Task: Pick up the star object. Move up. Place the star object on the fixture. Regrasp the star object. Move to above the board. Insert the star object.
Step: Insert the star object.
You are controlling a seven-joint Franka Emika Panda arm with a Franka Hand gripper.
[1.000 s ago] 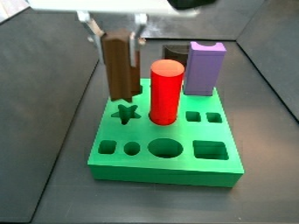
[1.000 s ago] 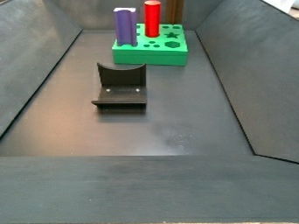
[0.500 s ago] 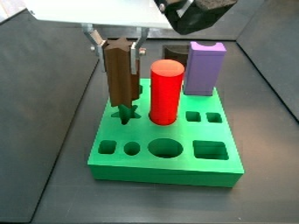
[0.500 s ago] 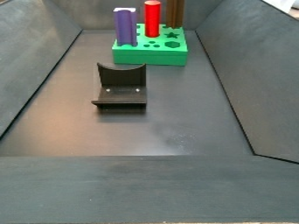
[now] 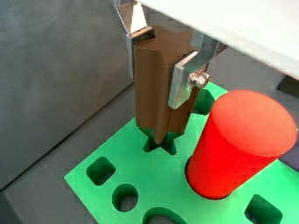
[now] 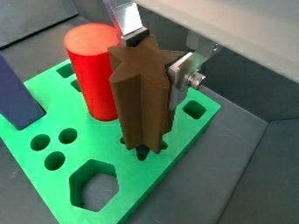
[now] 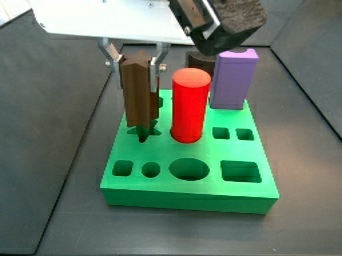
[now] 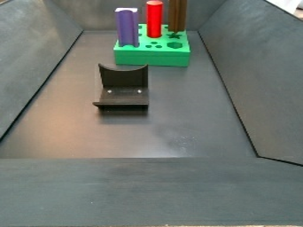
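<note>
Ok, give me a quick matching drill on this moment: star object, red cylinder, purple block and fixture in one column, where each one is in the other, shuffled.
Things:
1. star object
2. red cylinder
3. purple block
4. fixture

Places:
A. alone on the dark floor, away from the board
B. upright in the gripper, its lower end just above the star hole
C. standing on the board right beside the held peg
D. at the board's back corner, notched top

Pairs: 1-B, 2-C, 3-D, 4-A

The tool (image 7: 136,52) holds the star object (image 7: 138,95) upright, its tip just above the board (image 7: 187,185), beside the red cylinder (image 7: 190,104).
</note>
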